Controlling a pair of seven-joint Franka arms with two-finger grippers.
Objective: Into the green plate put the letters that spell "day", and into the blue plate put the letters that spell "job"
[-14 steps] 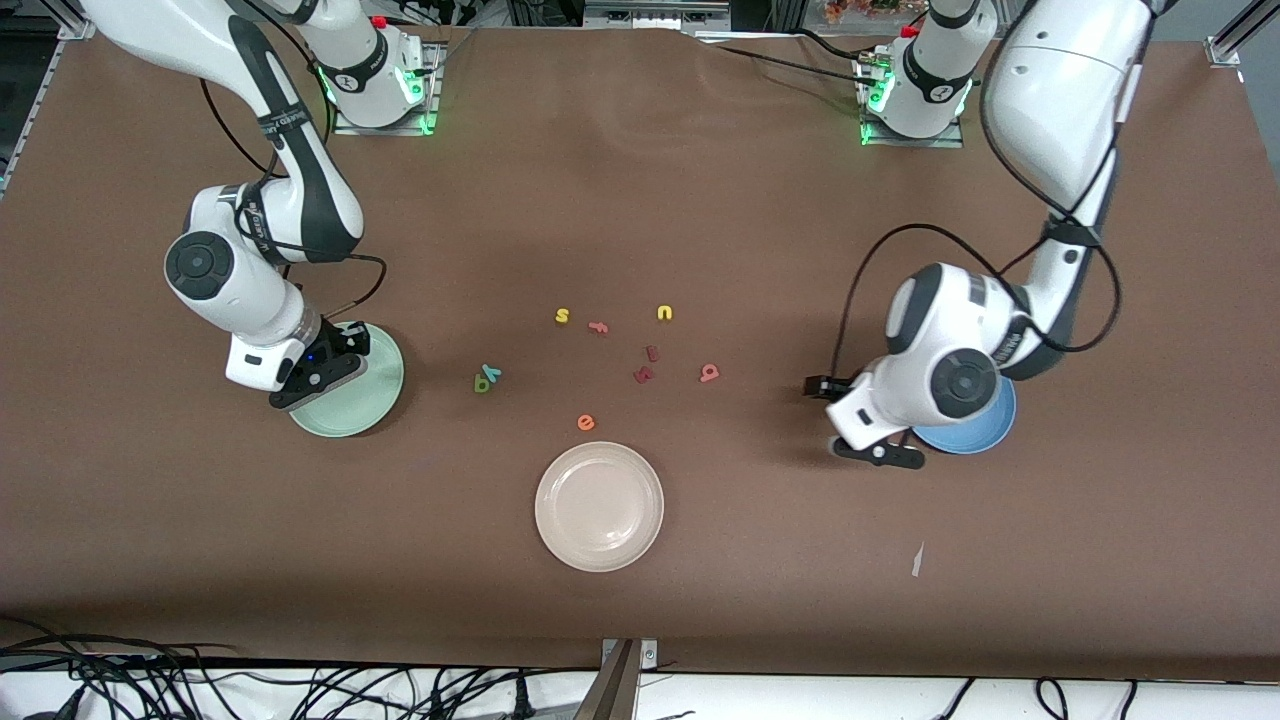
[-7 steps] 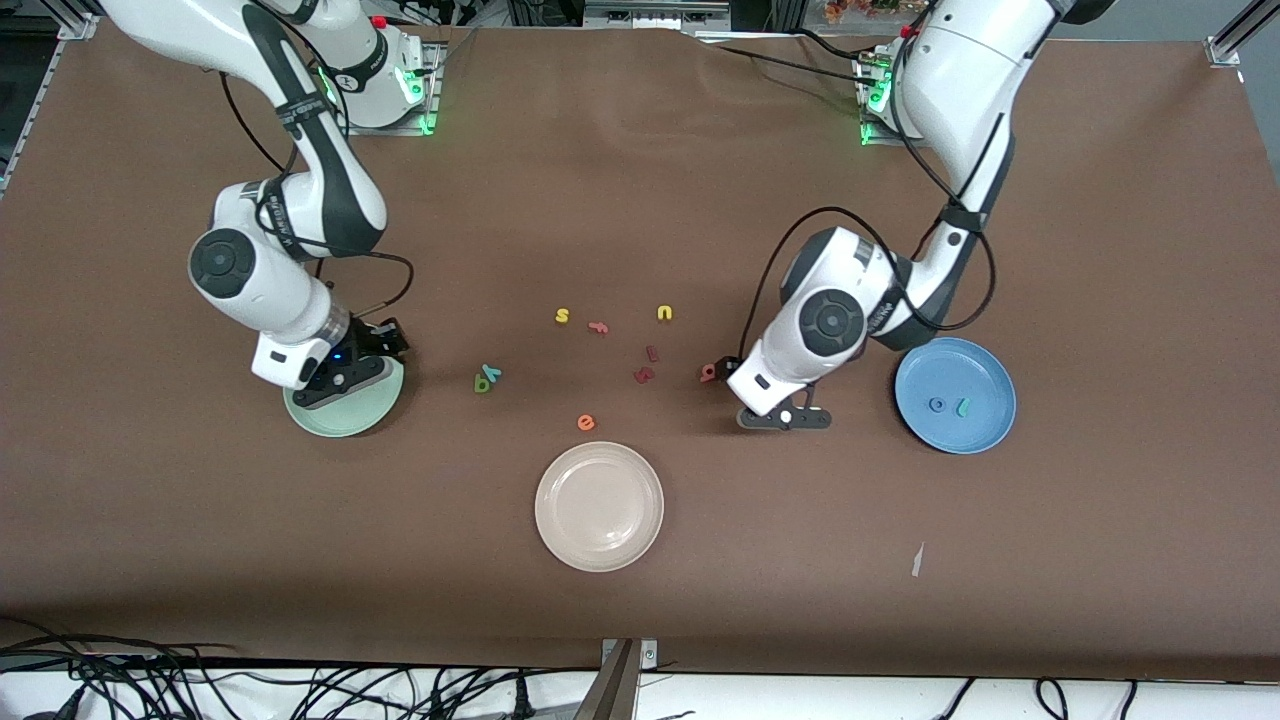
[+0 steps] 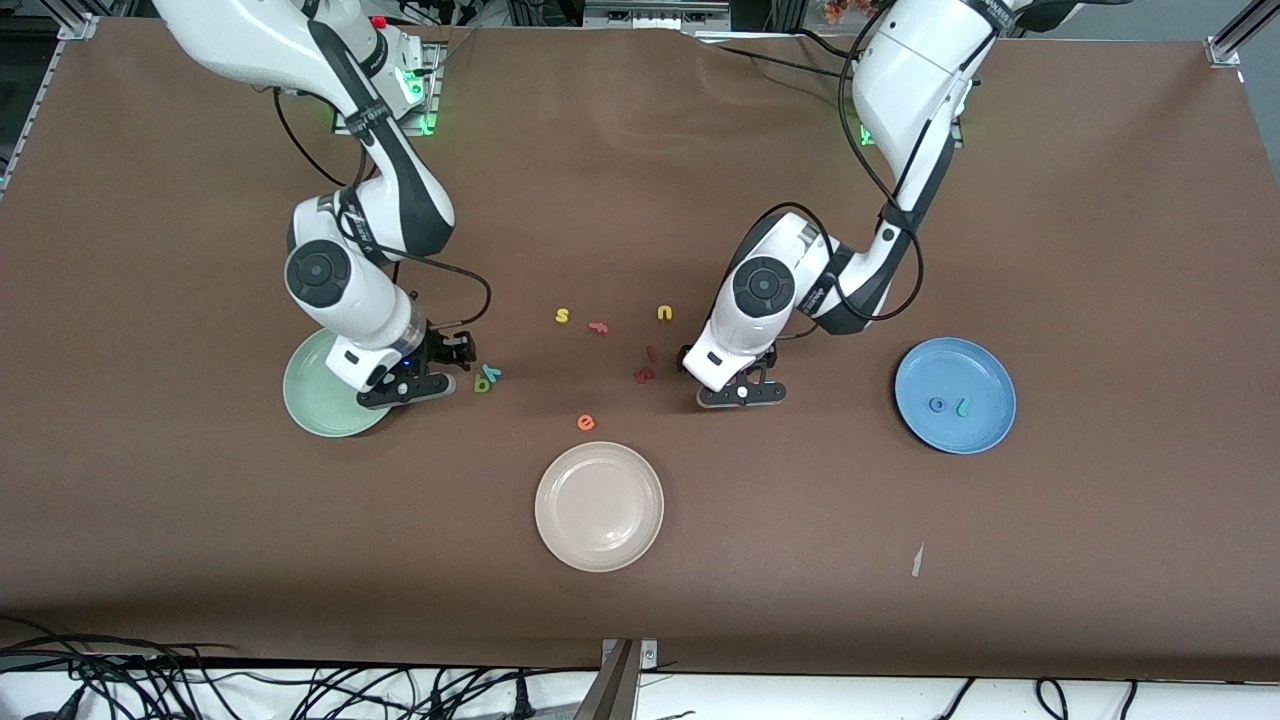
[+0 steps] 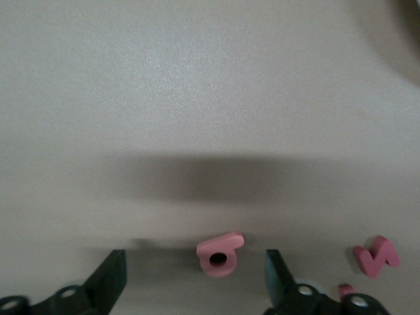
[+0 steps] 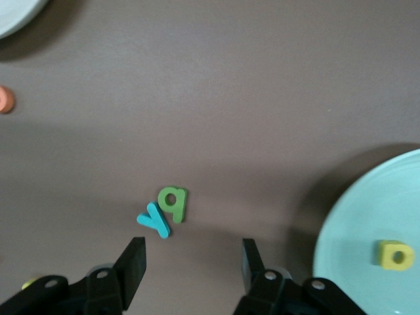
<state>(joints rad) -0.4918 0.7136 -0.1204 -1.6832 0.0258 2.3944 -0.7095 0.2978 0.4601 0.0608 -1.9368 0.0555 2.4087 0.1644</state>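
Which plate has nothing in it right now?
The cream-white plate, nearest the front camera, is bare. The blue plate holds two letters; the green plate holds a yellow one.

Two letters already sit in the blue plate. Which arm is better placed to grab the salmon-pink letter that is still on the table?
Left. In its wrist view the small salmon-pink foam letter with a round bowl lies between the open fingers of the left tool. The right tool, also open, is by the teal and green letters near the pale green plate.

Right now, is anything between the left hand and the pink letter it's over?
Nothing visible. The left hand hangs open over the salmon-pink letter, which lies on bare table between its fingers. The nearest neighbour, a dark red letter, sits off to one side, outside the fingers.
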